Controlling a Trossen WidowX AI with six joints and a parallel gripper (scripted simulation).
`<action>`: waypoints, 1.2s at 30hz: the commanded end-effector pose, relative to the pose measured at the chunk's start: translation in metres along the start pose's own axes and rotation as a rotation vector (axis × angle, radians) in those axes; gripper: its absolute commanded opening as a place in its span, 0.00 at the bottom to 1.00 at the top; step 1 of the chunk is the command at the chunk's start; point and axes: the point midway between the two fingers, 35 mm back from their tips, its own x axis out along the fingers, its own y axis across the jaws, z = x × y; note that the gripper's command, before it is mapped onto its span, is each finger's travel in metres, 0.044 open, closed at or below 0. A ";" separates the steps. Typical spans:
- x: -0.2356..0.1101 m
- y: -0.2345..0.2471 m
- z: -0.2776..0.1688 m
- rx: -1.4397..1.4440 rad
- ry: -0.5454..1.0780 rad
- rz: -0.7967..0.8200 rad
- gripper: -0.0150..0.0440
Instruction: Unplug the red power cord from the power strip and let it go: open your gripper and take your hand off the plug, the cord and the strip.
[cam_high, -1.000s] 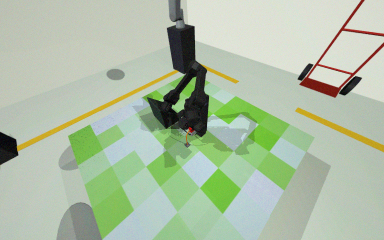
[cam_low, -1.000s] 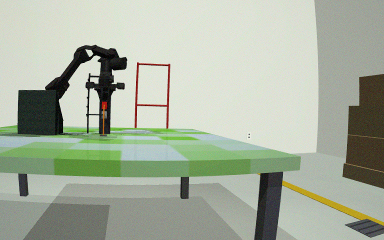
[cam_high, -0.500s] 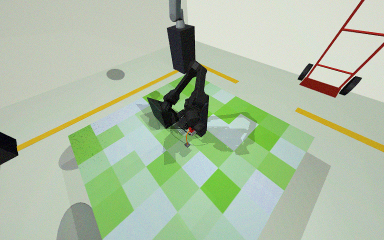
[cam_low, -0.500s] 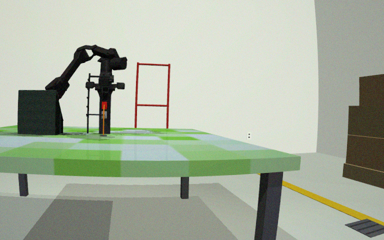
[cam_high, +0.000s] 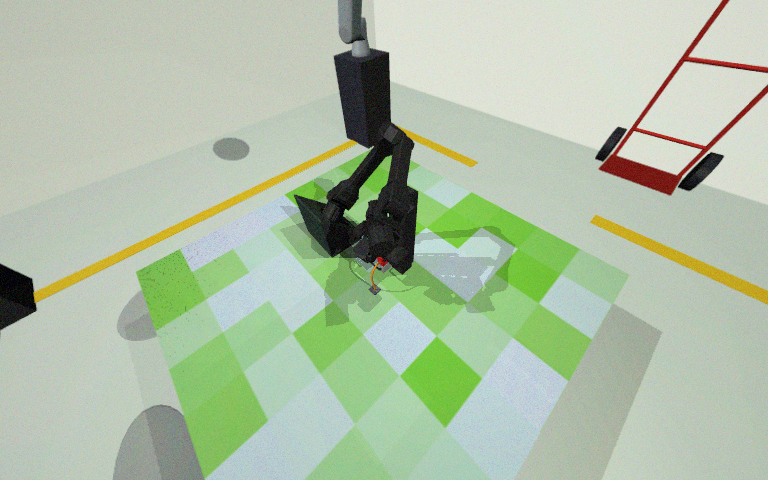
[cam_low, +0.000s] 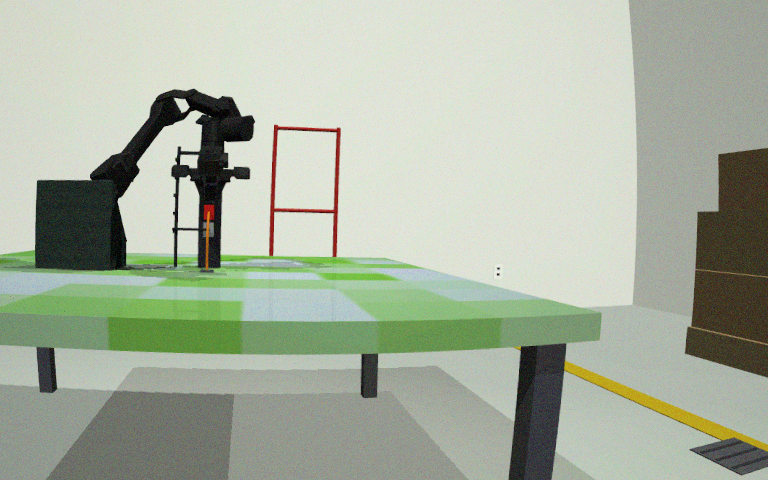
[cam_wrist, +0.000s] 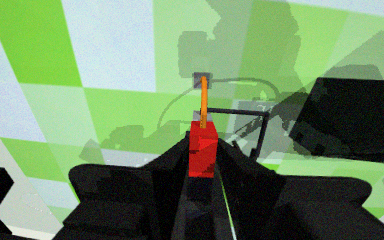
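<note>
gripper (cam_wrist: 202, 165) pointing straight down over the checked green table (cam_low: 351, 333), arm folded above it from a dark block base (cam_low: 76, 223)

fingers narrow and clamped on the red plug (cam_wrist: 202, 150); one dark finger on each side of it, both pressed against its flanks. in the wrist view the plug's lower end pokes out past the fingertips, its upper part sunk between them

orange cord (cam_wrist: 203, 102) leaves the plug's free end and runs straight away from the fingertips to a small grey square piece (cam_wrist: 202, 80) lying on the table directly below the fingers. cord looks taut, nearly straight

exterior view: plug (cam_low: 208, 212) sits high between the fingers, well above the table; just under it a small grey block (cam_low: 208, 229), also off the surface, with the cord (cam_low: 206, 243) dropping in front of it to the table top. cannot tell whether that grey block is the power strip or whether plug and block are joined or parted; too small

top view: plug (cam_high: 384, 261) shows as a red speck at the fingertip end of the gripper (cam_high: 390, 249), cord (cam_high: 373, 277) curving from it to the grey piece (cam_high: 374, 289) just beyond the fingertips

thin dark frame (cam_wrist: 235, 111) visible in the wrist view just to one side of the fingers, past the plug; same thin black upright (cam_low: 176, 206) stands beside the gripper in the exterior view

beyond the table, well away from the fingers: a red hand truck (cam_high: 651, 135) against the wall, stacked brown boxes (cam_low: 733, 260), yellow floor lines (cam_high: 679, 257)
</note>
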 end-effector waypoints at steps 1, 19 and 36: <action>-0.007 0.001 0.026 0.005 -0.054 0.007 0.25; -0.007 -0.001 0.035 0.007 -0.049 0.010 0.57; -0.023 -0.001 0.095 0.006 -0.053 0.010 1.00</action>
